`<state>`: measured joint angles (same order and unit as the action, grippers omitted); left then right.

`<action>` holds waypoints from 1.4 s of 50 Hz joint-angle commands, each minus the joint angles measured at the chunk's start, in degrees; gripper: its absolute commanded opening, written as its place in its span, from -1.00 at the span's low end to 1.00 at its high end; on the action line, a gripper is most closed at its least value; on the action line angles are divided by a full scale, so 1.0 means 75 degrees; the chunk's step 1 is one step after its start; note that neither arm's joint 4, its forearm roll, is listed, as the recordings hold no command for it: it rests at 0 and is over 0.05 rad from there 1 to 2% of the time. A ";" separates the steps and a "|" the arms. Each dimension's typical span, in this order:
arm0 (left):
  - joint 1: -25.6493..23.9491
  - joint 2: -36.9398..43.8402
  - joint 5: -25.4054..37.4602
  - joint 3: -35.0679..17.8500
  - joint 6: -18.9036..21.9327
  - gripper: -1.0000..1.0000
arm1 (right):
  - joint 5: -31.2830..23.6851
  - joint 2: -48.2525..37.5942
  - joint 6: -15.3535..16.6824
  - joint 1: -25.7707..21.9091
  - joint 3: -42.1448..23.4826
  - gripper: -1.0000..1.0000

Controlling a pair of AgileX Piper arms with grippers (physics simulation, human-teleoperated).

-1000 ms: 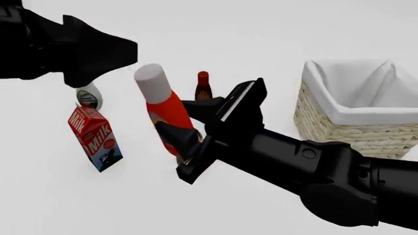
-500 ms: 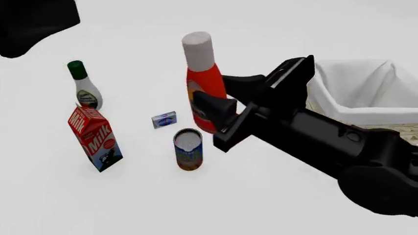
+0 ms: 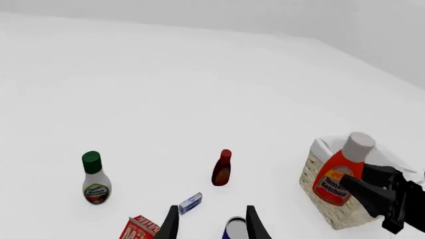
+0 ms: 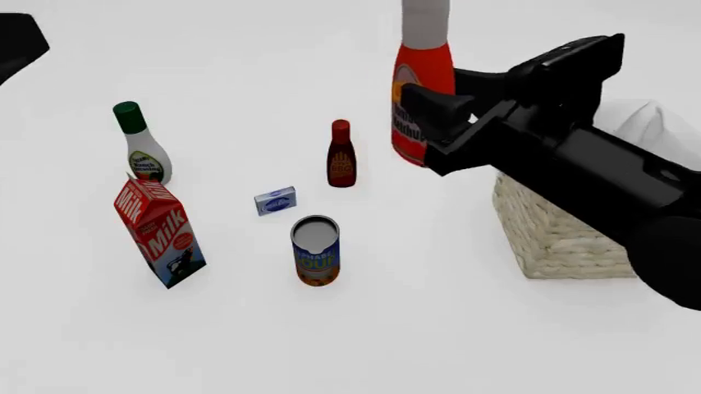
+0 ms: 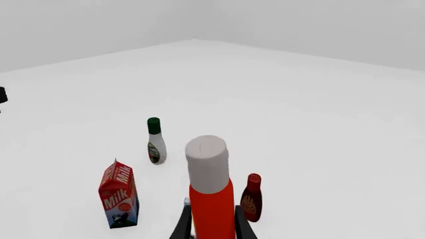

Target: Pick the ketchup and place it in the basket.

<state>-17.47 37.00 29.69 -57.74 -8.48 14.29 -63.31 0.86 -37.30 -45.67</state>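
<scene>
Front view, largest first: large square woven straw-coloured wicker basket (image 4: 553, 238) with white cloth lining, at table's right, partly hidden behind black right arm. Right gripper (image 4: 438, 107) clamped on bright red-orange plastic ketchup bottle (image 4: 421, 98) with white cap, held upright and well clear of white table (image 4: 328, 345), just left of basket's near rim, not yet over the lining; high carry likely meant to clear the rim before lowering. Grip at mid-body, across yellow-and-white label; wording there partly covered, reading roughly "Tomato Ketchup" in left wrist view. Left gripper (image 3: 212, 221) raised well back from the work, fingers parted, nothing between them, presumably parked out of the way.

Standing on table, untouched: red-and-white milk carton (image 4: 159, 234) marked "Milk", tilted; white squeeze bottle with green cap (image 4: 140, 148), label too small to read; open tin can (image 4: 315, 250) with orange-and-blue wrapper, text unclear; slim dark-red sauce bottle with red cap (image 4: 341, 156), hand emblem on front; small blue-and-white box (image 4: 275, 200), lying flat, print illegible.
</scene>
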 commanded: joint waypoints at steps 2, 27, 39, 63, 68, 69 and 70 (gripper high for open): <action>0.0863 -0.0541 -0.0667 0.0875 -0.0084 1.00 | -0.0115 0.0012 -0.0204 0.0913 -0.0187 -1.00; 0.1497 -0.0744 -0.1634 0.1750 0.0231 1.00 | 0.0285 0.0170 -0.0646 0.2763 0.0031 -1.00; 0.1468 -0.0621 -0.1811 0.1835 0.0305 1.00 | 0.0587 0.0148 -0.0565 0.3563 0.0318 -1.00; 0.1435 -0.0582 -0.1931 0.1953 0.0351 1.00 | 0.0979 0.0211 -0.0681 0.4841 0.0642 -1.00; 0.1443 -0.0567 -0.1953 0.1977 0.0345 1.00 | 0.1071 0.0181 -0.0701 0.4969 0.0712 -1.00; 0.1435 -0.0566 -0.1950 0.1972 0.0344 1.00 | 0.1184 0.0116 -0.0746 0.5099 0.0766 -1.00; 0.1431 -0.0562 -0.1953 0.1967 0.0347 1.00 | 0.1229 0.0066 -0.0738 0.5167 0.0775 -1.00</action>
<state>-6.71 32.60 15.32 -43.16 -5.94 21.45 -62.05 -3.21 -2.23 -40.60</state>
